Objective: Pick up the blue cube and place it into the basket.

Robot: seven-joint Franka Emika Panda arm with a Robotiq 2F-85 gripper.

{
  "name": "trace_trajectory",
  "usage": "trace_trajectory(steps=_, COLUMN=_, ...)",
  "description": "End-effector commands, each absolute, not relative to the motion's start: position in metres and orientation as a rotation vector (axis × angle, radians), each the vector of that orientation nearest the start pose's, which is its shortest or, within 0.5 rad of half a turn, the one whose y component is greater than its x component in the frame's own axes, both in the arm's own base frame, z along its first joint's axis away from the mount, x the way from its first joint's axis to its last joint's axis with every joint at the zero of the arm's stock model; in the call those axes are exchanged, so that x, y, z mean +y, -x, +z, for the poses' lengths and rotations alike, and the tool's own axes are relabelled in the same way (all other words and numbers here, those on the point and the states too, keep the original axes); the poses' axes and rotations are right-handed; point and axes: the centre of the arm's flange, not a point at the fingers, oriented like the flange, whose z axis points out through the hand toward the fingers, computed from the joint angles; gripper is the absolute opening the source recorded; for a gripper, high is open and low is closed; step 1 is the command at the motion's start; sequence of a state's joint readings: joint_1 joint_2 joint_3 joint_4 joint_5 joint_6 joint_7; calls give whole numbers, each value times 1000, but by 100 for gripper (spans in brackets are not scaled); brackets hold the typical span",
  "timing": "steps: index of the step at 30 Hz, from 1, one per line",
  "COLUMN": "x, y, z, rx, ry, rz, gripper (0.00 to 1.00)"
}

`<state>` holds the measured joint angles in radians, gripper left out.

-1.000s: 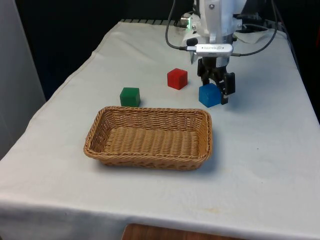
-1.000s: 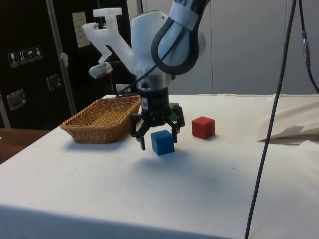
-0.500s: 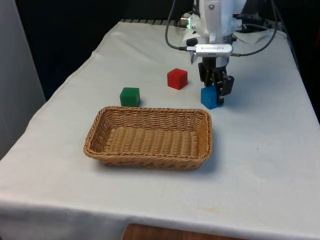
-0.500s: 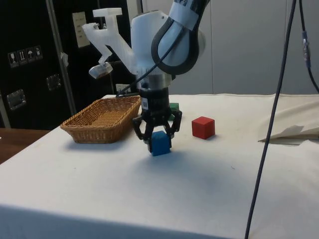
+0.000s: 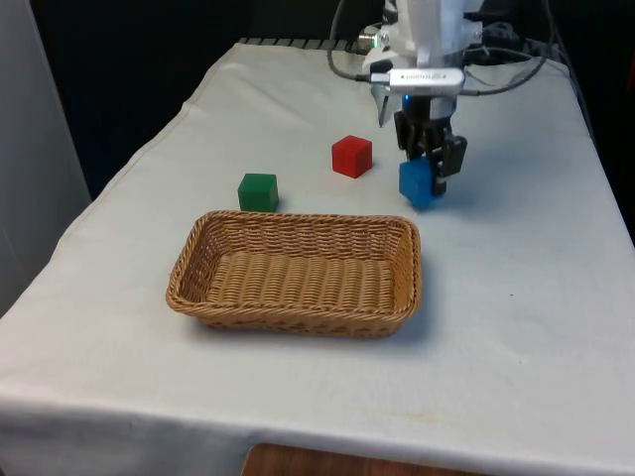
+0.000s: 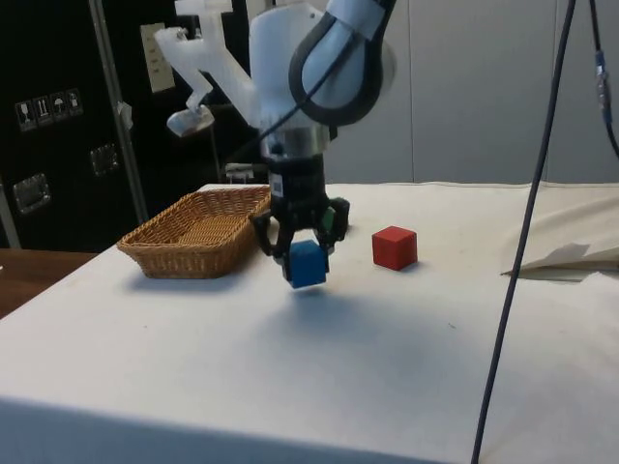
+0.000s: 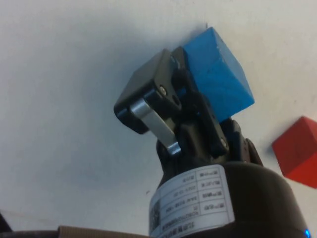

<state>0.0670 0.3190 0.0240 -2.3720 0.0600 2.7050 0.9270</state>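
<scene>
The black 2-finger end effector [image 6: 302, 253] is clamped on the small blue cube [image 6: 308, 264], which hangs just above the white-clothed surface [image 5: 516, 297], beyond the rectangular woven wicker basket [image 5: 298, 273]. Watch the grip: the wrist view shows the cube [image 7: 218, 79] held skewed between the fingers, so it may twist or slip out during transfer. Carry it high enough to avoid clipping the basket rim.

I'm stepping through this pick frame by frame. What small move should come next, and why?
Probably lift a little higher. The end effector grips the blue cube, which hangs just clear of the cloth beside the basket, likely too low to clear its rim.
</scene>
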Motion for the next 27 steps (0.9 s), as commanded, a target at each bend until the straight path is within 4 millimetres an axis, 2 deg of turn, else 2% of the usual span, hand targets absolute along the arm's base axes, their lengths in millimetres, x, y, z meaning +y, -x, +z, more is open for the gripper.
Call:
trace_trajectory(steps=1, x=45, y=-505, z=200, rx=1339, ry=2805, rz=11, gripper=0)
trace_trajectory(steps=4, x=43, y=-504, z=213, rx=1342, ry=2808, rz=22, gripper=0)
trace_trajectory(steps=18, x=40, y=-501, z=247, rx=1343, ry=2822, rz=55, gripper=0)
trace_trajectory(steps=26, x=36, y=-496, z=278, rx=1345, ry=2838, rz=74, gripper=0)
trace_trajectory(steps=27, x=36, y=-497, z=274, rx=1344, ry=2833, rz=74, gripper=0)
